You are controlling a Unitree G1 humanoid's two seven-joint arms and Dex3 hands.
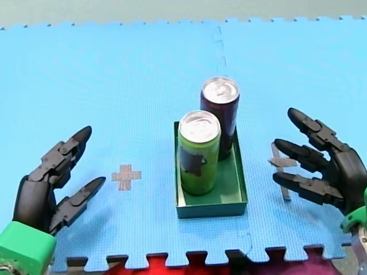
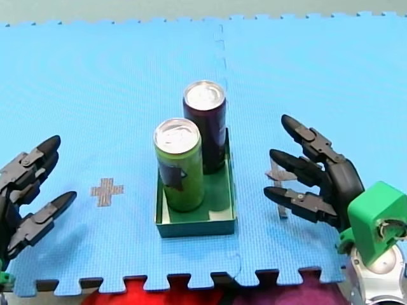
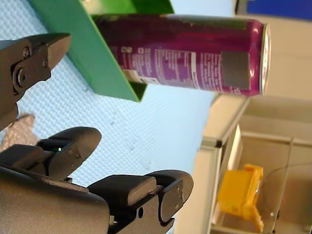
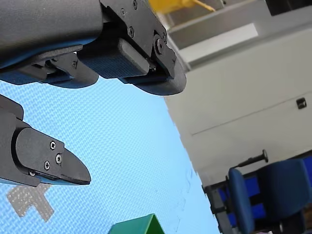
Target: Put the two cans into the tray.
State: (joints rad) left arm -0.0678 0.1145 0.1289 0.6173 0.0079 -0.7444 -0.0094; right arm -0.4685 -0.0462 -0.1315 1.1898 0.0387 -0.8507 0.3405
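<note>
Since the green can (image 1: 199, 154) and the purple can (image 1: 221, 114) behind it both stand upright inside the tray (image 1: 211, 207), we judge nothing is left to lift. The right robot hand (image 1: 327, 166) is nearer, beside the tray; the left robot hand (image 1: 54, 180) is well apart, and both are empty and uncurled.

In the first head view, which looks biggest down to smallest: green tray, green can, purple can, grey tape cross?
1. green tray
2. green can and purple can: unranked; the green one looks bigger but stands nearer the camera.
3. grey tape cross
</note>
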